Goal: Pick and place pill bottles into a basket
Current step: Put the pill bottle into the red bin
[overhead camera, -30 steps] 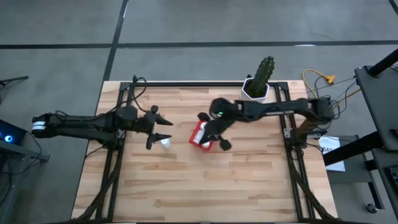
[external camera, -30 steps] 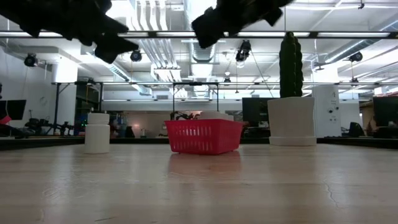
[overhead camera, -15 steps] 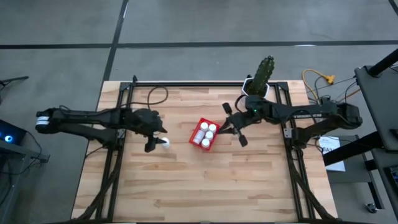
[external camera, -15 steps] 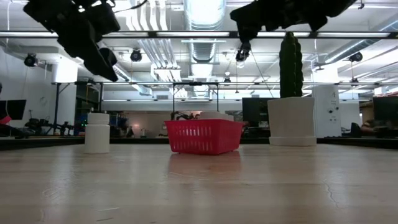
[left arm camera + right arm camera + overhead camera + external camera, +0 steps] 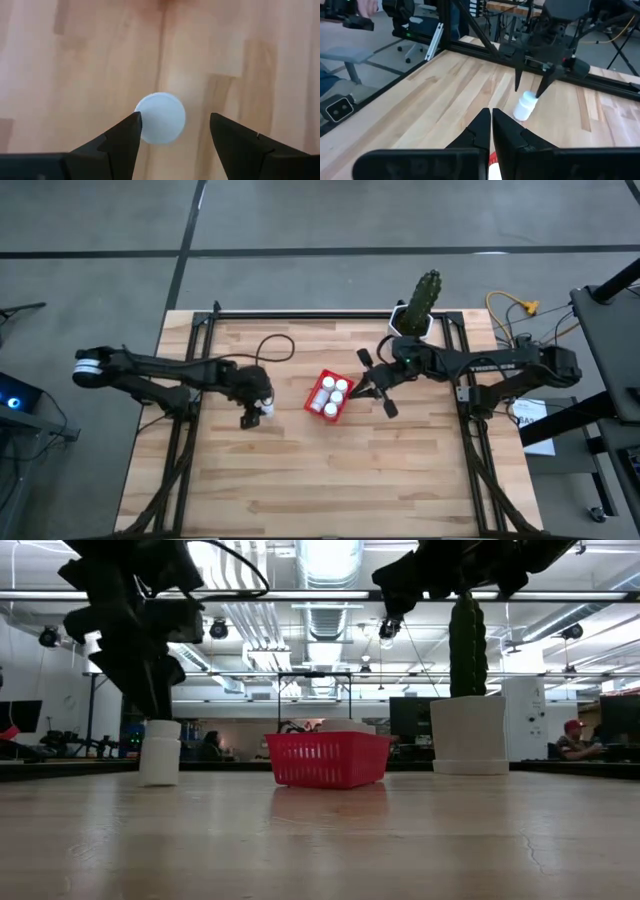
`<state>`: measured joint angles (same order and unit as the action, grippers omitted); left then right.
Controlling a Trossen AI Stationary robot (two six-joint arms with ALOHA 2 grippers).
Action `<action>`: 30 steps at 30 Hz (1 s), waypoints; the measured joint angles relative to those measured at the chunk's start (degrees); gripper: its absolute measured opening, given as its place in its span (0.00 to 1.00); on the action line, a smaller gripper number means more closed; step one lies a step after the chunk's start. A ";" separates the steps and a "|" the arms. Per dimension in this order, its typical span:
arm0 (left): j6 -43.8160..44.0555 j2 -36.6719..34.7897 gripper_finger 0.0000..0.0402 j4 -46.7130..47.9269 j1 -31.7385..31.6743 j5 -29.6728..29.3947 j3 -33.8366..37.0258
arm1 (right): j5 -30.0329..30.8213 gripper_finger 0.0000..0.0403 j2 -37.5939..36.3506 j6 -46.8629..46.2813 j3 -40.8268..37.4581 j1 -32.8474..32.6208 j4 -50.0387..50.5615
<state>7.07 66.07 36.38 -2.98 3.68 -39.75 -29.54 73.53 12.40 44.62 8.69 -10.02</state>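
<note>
Left gripper [image 5: 172,131] hangs part open over the last loose bottle [image 5: 160,118], which stands left of the table's [image 5: 330,470] middle, off-centre between the fingers and nearer one. I'd centre it, drop lower, then squeeze gently. Right gripper [image 5: 491,122], shut and empty, waits beside the basket [image 5: 314,399] with bottles inside.
</note>
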 joint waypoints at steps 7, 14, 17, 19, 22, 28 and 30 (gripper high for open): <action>0.13 0.60 0.55 0.03 0.07 -0.81 0.23 | -0.35 0.02 0.95 0.00 0.04 -0.04 -0.83; -0.64 0.51 0.55 -0.51 0.80 -0.28 0.33 | -0.50 0.02 1.34 0.00 0.04 -0.04 -1.06; -4.39 0.51 0.55 -2.12 2.61 1.32 0.17 | -0.50 0.02 1.43 0.03 0.04 -0.04 -0.96; -9.65 0.49 0.55 -3.73 5.06 1.68 -0.12 | -0.50 0.02 1.50 0.04 0.04 -0.04 -1.00; -15.26 1.09 0.55 -4.05 8.46 1.00 -1.26 | -0.50 0.02 1.56 0.21 0.04 -0.04 -0.99; -19.41 6.61 0.55 -1.72 11.10 -1.57 -6.98 | -0.54 0.02 1.56 -0.08 0.04 -0.04 -1.03; -20.97 10.00 0.55 0.25 11.23 -2.60 -9.73 | -0.55 0.02 1.56 -0.05 0.04 -0.04 -1.08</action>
<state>-13.90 76.07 36.63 8.25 1.07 -49.48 -30.09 75.09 12.35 44.66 8.64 -11.10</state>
